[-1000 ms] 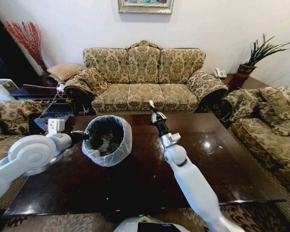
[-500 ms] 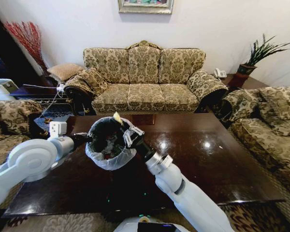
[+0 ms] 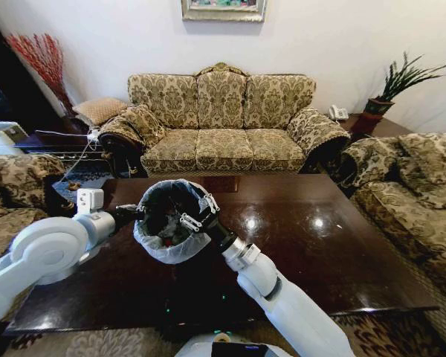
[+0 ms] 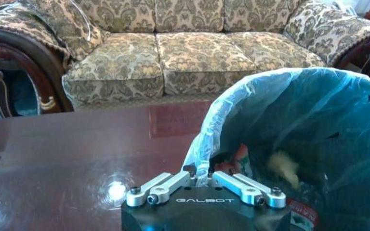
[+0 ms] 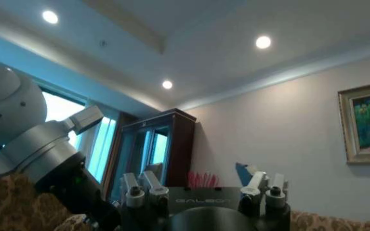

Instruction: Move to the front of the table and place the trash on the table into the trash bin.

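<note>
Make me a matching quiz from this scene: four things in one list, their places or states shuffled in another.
Things:
1. left hand
2. right hand
3. bin
4. table

Places or states:
a. open, above the bin's mouth
b. glossy dark wood
c. shut on the bin's rim
d. lined with a white bag

Pairs: 1-c, 2-a, 3-d, 4-b

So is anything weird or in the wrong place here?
Yes: the trash bin is held up over the table instead of standing on the floor. The left gripper pinches its bag liner's rim, and the right gripper sits open at the bin's mouth. Nothing looks spilled.
</note>
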`<state>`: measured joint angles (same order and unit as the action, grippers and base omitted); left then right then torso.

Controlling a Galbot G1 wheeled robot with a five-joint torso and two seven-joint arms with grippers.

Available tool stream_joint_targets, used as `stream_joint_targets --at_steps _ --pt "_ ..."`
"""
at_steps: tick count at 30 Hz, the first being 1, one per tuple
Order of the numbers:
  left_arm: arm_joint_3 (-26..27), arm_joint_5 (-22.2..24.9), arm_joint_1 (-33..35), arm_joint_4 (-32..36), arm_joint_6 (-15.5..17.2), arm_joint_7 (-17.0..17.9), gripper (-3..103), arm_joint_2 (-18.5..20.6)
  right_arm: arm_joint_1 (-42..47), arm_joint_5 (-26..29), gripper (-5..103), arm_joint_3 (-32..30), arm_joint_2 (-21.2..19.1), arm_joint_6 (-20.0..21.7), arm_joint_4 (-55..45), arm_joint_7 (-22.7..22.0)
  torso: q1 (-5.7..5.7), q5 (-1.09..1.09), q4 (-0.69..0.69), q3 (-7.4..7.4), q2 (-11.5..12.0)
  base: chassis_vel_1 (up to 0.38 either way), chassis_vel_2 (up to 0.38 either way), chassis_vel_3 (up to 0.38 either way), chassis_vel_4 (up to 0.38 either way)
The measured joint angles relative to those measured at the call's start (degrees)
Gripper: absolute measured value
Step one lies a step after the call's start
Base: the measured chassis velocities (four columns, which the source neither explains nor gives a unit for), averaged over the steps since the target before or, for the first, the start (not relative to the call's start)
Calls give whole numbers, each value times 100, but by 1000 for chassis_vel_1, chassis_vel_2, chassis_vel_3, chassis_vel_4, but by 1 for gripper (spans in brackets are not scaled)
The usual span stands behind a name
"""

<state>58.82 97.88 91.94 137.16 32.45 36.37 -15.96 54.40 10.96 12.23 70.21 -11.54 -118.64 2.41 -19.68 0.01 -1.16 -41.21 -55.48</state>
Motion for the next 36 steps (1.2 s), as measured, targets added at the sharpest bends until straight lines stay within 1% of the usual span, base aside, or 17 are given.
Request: stream_joint_targets --at_steps 3,5,7,8,10,12,15,17,19,20,22,24,25,27,28,30,36 --pt "144 5 54 -39 53 132 0 -50 248 329 93 -308 -14 -8 -259 -8 0 -2 0 0 0 0 0 0 0" --pt "314 59 118 -35 116 218 0 -72 396 376 97 -512 -57 -7 -374 -74 0 -2 0 0 1 0 0 0 0" --pt "689 196 260 -26 244 387 0 -153 692 367 99 -870 -129 70 -543 -418 0 0 1 0 0 0 0 0 0" --pt "689 196 260 -26 244 387 0 -153 692 367 99 -870 -129 70 -543 -418 0 0 1 0 0 0 0 0 0" --pt "968 270 359 -88 298 680 0 -292 1064 424 100 -1298 -175 179 -652 -755 0 1 0 1 0 0 0 0 0" --pt "1013 282 366 -104 303 781 0 -345 1212 438 100 -1459 -173 178 -653 -780 0 1 0 1 0 0 0 0 0" --pt "1313 310 548 -88 308 1054 0 -681 1784 482 100 -2023 -103 -12 -584 -772 0 -2 1 0 1 0 0 0 0" --pt "1536 256 756 -62 308 1066 0 -845 1957 530 100 -2186 -77 -78 -573 -753 -1 -2 3 0 0 0 0 0 0" --pt "2107 11 1297 23 306 944 0 -1318 2230 596 100 -2460 -37 -268 -442 -689 -1 0 2 0 0 42 -42 -52 17" --pt "2107 11 1297 23 306 944 0 -1318 2230 596 100 -2460 -37 -268 -442 -689 -1 0 2 0 0 58 -43 -52 17" --pt "2565 -318 1795 198 294 730 0 -1898 2339 630 100 -2602 -26 -428 -314 -680 -2 1 2 0 1 72 -81 -69 82" --pt "2915 -1142 2428 384 185 272 0 -2677 2406 722 100 -2672 -35 -518 -255 -681 -2 -2 0 0 1 153 -113 -127 141" --pt "2915 -1142 2428 384 185 272 0 -2677 2406 722 100 -2672 -35 -518 -255 -681 -2 -2 0 0 1 153 -131 -148 141" --pt "3062 -1927 2931 514 41 -216 0 -3295 2418 786 100 -2696 -44 -570 -231 -684 -1 1 -2 1 0 202 -150 -159 186" --pt "3062 -1927 2931 514 41 -216 0 -3295 2418 786 100 -2696 -44 -570 -231 -684 -1 1 -2 1 0 237 -170 -170 186" --pt "3182 -2209 3168 581 -67 -403 0 -3681 2389 838 100 -2706 -48 -602 -208 -687 0 0 -3 1 1 259 -241 -240 238" --pt "3514 -2013 2900 605 -153 -260 0 -4262 2309 941 100 -2675 4 -629 -204 -689 4 3 0 2 -1 267 -284 -278 273"
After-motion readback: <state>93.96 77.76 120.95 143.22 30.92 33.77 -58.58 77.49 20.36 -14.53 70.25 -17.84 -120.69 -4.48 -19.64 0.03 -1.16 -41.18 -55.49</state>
